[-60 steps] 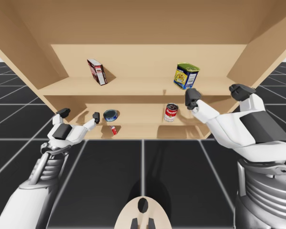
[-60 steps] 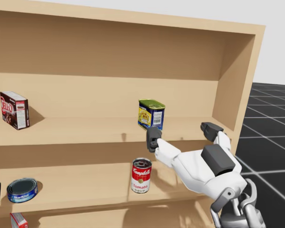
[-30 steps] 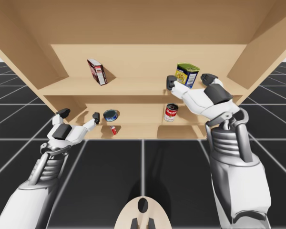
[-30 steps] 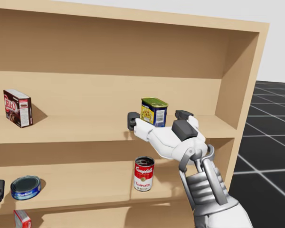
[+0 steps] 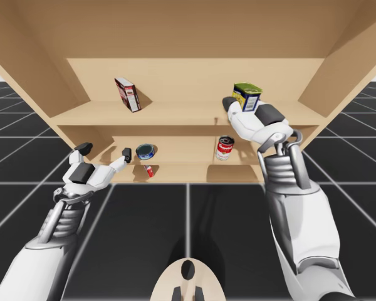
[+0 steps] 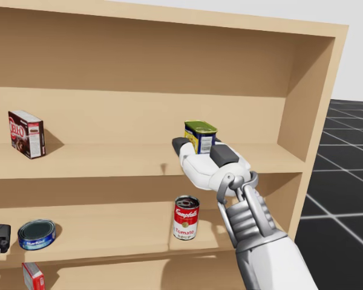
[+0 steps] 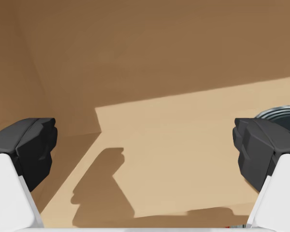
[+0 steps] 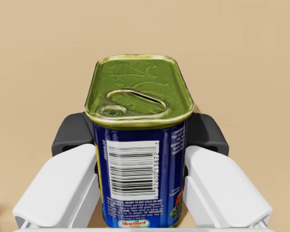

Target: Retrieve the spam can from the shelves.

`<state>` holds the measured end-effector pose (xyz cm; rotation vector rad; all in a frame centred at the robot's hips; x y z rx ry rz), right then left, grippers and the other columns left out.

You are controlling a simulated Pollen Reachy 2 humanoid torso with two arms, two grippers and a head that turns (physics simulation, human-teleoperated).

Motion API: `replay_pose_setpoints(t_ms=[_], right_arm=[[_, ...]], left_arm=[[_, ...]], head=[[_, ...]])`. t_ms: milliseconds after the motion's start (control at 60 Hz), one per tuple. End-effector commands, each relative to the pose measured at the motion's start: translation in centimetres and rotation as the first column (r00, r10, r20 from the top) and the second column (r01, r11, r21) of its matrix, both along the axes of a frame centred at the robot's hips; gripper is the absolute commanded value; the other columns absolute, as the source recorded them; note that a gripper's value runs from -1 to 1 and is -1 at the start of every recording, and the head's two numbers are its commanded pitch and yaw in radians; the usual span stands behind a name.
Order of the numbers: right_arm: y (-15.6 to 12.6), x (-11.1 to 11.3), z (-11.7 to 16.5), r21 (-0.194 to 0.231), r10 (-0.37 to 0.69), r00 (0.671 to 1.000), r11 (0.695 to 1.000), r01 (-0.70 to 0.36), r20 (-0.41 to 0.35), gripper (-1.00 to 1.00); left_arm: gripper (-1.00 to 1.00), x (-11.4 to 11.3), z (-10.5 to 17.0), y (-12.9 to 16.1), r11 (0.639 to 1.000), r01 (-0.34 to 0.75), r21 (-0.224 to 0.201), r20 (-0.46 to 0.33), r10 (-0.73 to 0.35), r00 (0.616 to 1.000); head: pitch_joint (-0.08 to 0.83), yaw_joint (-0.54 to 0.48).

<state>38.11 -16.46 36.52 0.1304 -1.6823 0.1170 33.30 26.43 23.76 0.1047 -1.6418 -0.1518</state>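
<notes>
The spam can (image 5: 246,97) is a blue rectangular tin with a gold-green lid, upright on the upper shelf (image 5: 175,114). My right gripper (image 5: 247,108) reaches onto that shelf and is shut on the can. In the right wrist view the can (image 8: 140,145) fills the gap of the gripper (image 8: 140,133), and both fingers press its sides. The head view shows the same hold on the can (image 6: 199,136). My left gripper (image 5: 104,150) hangs open by the lower shelf's left end, with nothing between its fingers (image 7: 26,150).
A dark red box (image 5: 128,94) stands on the upper shelf at left. The lower shelf holds a red-and-white soup can (image 5: 224,148) under the spam can and a flat blue tin (image 5: 145,150). Below the tin lies a small red box (image 5: 149,170). Side walls (image 5: 338,69) close in the shelves.
My right arm rose from below the upper shelf, reached in around the spam can and shut its fingers on it. My head has turned slightly. The left arm is unchanged.
</notes>
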Motion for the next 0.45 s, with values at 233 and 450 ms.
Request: replay_pose_setpoints(t_ms=[233, 450], right_arm=[[0.1, -3.6, 1.8, -0.034, -0.024, 0.994, 0.999, 0.028, 0.106, 1.00], [0.2, -9.8, 1.9, -0.089, 0.010, 0.990, 0.996, 0.002, 0.141, 1.00]], left_arm=[[-1.00, 0.0, 0.0, 0.0, 1.000, 0.000, 0.000, 0.000, 0.000, 1.000], [-1.00, 0.0, 0.0, 0.0, 1.000, 0.000, 0.000, 0.000, 0.000, 1.000]], head=[[0.182, -0.20], [0.190, -0.20]])
